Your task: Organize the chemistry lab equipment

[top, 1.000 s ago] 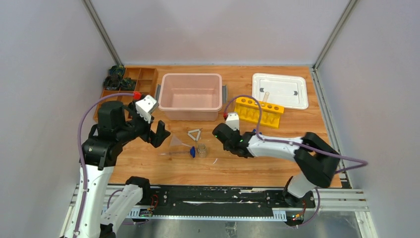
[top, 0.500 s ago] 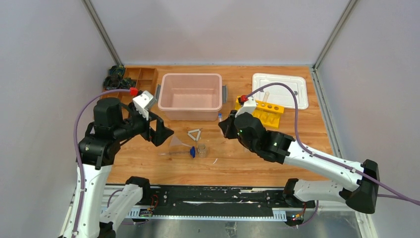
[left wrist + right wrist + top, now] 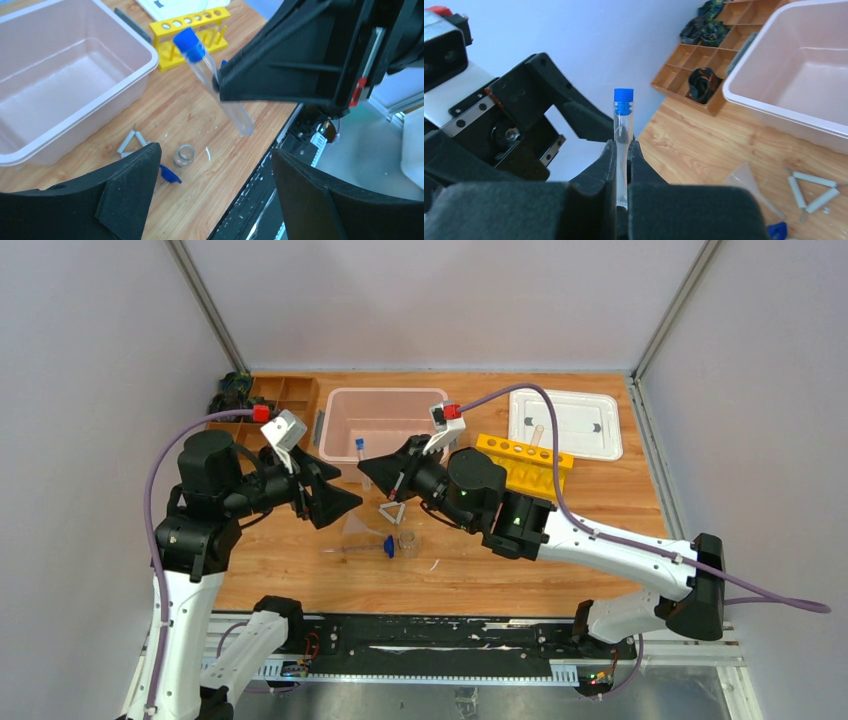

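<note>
My right gripper (image 3: 622,154) clenches a clear blue-capped vial (image 3: 623,117), cap poking past the fingertips; my left gripper (image 3: 215,167) gapes near it.

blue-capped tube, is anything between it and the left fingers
Nothing visible does. The blue-capped tube hangs in open air just ahead of the open left fingers; only the right fingers, clamped on its middle, touch it.

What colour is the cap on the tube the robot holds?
Blue. The cap on the tube shows best in the right wrist view.
</note>
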`<state>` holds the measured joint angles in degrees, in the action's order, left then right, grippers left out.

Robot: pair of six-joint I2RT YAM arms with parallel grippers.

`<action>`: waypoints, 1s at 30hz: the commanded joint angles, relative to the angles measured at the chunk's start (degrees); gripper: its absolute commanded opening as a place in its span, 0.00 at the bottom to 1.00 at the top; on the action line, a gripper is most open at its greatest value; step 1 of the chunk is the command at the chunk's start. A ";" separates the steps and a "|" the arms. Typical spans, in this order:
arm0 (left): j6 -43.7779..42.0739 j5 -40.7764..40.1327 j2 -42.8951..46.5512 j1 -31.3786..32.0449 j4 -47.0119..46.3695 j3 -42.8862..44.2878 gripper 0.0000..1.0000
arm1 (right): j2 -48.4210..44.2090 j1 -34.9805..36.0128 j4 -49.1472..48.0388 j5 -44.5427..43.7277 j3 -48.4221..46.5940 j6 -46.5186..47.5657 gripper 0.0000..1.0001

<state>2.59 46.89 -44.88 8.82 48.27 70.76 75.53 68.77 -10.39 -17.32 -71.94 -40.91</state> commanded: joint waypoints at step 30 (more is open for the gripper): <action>-6.08 6.40 -1.02 0.15 -3.79 -5.85 0.00 | 2.22 1.48 8.69 0.10 -7.73 5.36 0.51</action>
<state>8.23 53.47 -45.93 8.78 38.04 65.17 77.58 71.35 -11.35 -17.96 -74.63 -35.92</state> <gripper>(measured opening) 0.196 0.474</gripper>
